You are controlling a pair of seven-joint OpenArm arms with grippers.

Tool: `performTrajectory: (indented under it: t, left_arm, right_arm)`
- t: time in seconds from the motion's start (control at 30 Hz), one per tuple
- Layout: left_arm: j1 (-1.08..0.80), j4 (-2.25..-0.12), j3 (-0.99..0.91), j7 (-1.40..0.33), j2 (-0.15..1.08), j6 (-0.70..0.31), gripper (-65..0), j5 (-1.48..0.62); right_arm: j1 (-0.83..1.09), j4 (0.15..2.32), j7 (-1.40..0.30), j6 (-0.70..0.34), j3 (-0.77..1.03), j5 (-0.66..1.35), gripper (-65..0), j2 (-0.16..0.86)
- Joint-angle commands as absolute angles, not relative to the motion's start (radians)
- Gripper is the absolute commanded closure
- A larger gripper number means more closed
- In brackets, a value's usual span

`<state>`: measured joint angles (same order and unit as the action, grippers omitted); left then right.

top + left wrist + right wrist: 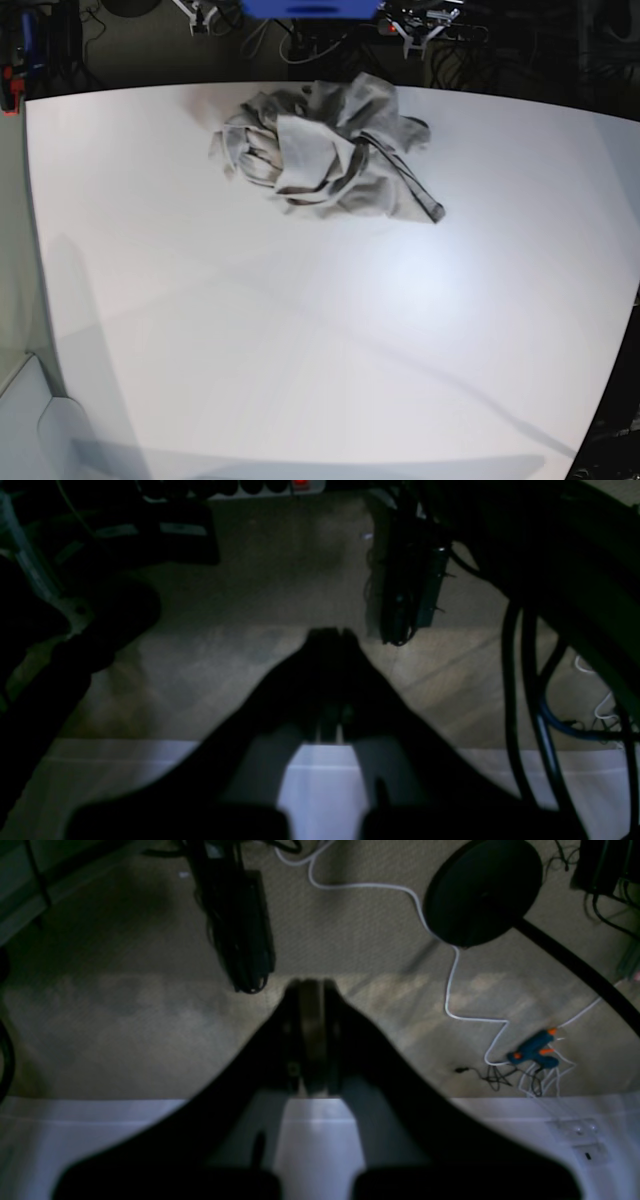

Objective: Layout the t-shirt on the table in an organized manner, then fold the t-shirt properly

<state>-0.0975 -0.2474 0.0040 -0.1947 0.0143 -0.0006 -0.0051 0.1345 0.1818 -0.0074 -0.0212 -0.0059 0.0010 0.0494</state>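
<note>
The t-shirt [320, 160] lies crumpled in a grey-beige heap with dark seam edging, at the far middle of the white table [300, 350]. My left gripper shows at the top edge of the base view. In the left wrist view my left gripper [332, 632] is shut with nothing in it, its tips out past the table's edge [125, 780] over the floor. My right gripper [312, 985] is shut and empty too, likewise reaching beyond the table's edge [100, 1140]. Neither wrist view shows the t-shirt.
Carpeted floor lies beyond the table's edge. On it are a black round stand base [482, 890], a white cable [450, 990], a blue and orange glue gun [535, 1047], a black box [412, 595] and dark cables [515, 705]. A blue object [310, 8] sits behind the table.
</note>
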Motion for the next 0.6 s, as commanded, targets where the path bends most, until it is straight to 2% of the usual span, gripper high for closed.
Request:
performTrajectory:
  t: [0.0, 0.13, 0.4, 0.57]
  left_arm:
    - [-0.107, -0.252, 0.007, -0.196, 0.016, 0.005, -0.1, -0.002]
    - [-0.179, -0.338, 0.002, -0.191, 0.036, 0.004, -0.1, -0.007]
    - [-0.446, -0.766, 0.001, -0.197, 0.081, 0.004, -0.1, -0.008]
    - [-0.595, -1.018, 0.001, -0.197, 0.116, 0.005, -0.1, -0.008]
  right_arm:
    - [0.15, 0.213, -0.002, -0.012, -0.005, 0.004, 0.0, 0.051]
    - [0.262, 0.412, -0.007, -0.012, 0.002, 0.004, 0.0, 0.067]
    - [0.496, 0.769, -0.01, -0.012, 0.004, 0.005, 0.0, 0.094]
    - [0.622, 0.955, -0.01, -0.012, 0.067, 0.005, 0.0, 0.105]
